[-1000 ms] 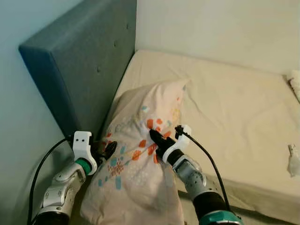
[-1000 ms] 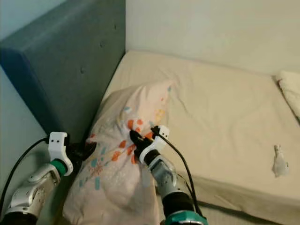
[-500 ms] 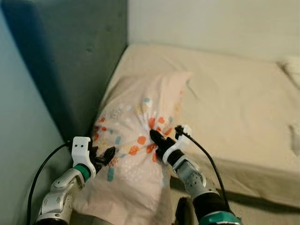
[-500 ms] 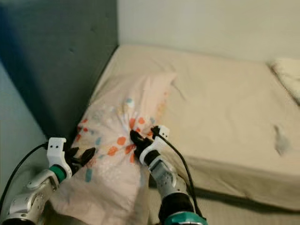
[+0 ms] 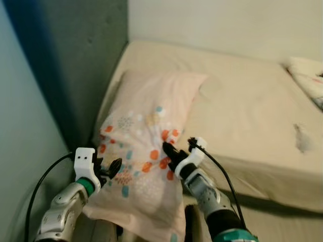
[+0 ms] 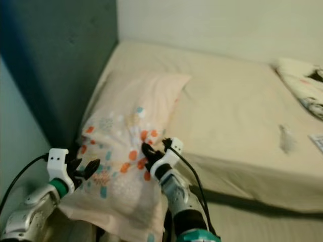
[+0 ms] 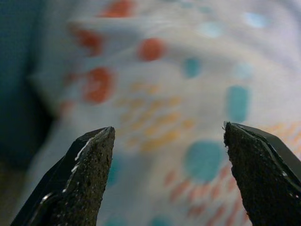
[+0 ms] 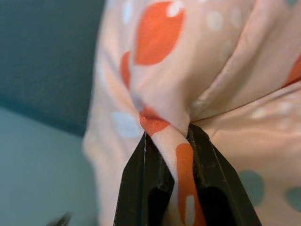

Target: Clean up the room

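Item 1: the pillow, pale peach with orange, teal and yellow spots. You see it lying at the bed's head end, along the edge nearest the headboard, with its near end hanging past the mattress front edge.

Item 2: the right gripper. You have it clenched on a pinched fold of the pillow fabric near the pillow's right side; in the right wrist view the right gripper has cloth bunched tight between both black fingers.

Item 3: the left gripper. You have it spread wide at the pillow's left near corner, beside the headboard. In the left wrist view its fingertips stand well apart with the spotted cloth between and beyond them; you cannot tell whether they touch it.

Item 4: a second patterned pillow or quilt at the bed's far right edge, partly cut off.

Item 5: 1 small crumpled pale scrap on the mattress toward the right edge, blurred.

Item 6: blue-grey upholstered headboard along the bed's left end, against a pale wall.
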